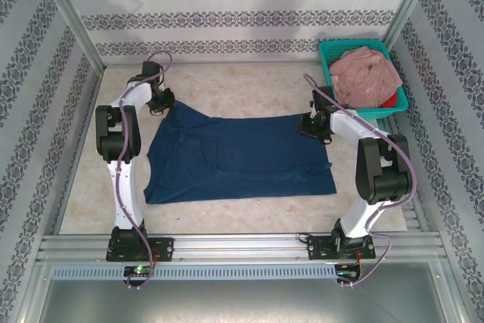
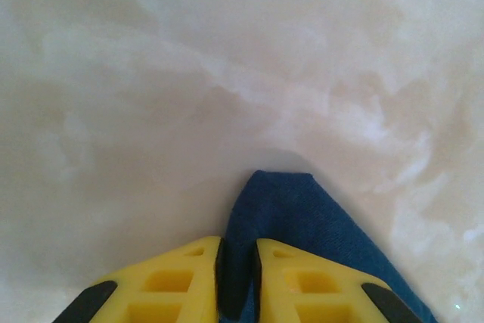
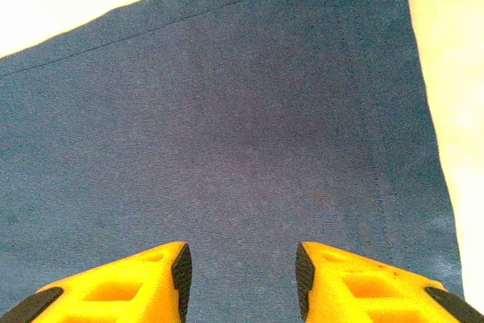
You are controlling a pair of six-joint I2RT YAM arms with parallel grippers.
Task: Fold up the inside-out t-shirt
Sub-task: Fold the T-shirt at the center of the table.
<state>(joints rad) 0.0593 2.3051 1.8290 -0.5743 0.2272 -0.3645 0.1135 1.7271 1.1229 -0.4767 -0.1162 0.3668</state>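
The table (image 1: 227, 213) is a pale marbled surface, and the inside-out t-shirt (image 1: 242, 160) lies spread flat across its centre, between the two arms, with mild wrinkles and one far corner drawn out toward the left arm. A teal basket (image 1: 325, 62) stands at the far right corner of the table, close beside the shirt, and holds a dusty pink garment (image 1: 367, 73); this item is not part of the procedure. The left gripper (image 2: 237, 251) sits at the far left corner of the shirt: its yellow fingers (image 2: 189, 277) stand almost together, with the navy corner of cloth pinched in the narrow gap between them. The right gripper (image 3: 242, 259) is positioned over the far right area of the shirt, near the stitched hem (image 3: 382, 179); its fingers (image 3: 144, 277) stand well apart and hold nothing, and it cannot be determined whether the tips touch the cloth. Handling assessment: the shirt is judged light, soft and limp, with no stiffness of its own, so it will sag and drag along the table when one point is lifted. Take hold at corners and hemmed edges, where the doubled cloth gives a firmer pinch. Grip two matching corners together to keep the edge straight; a single-corner pull is likely to skew the fold
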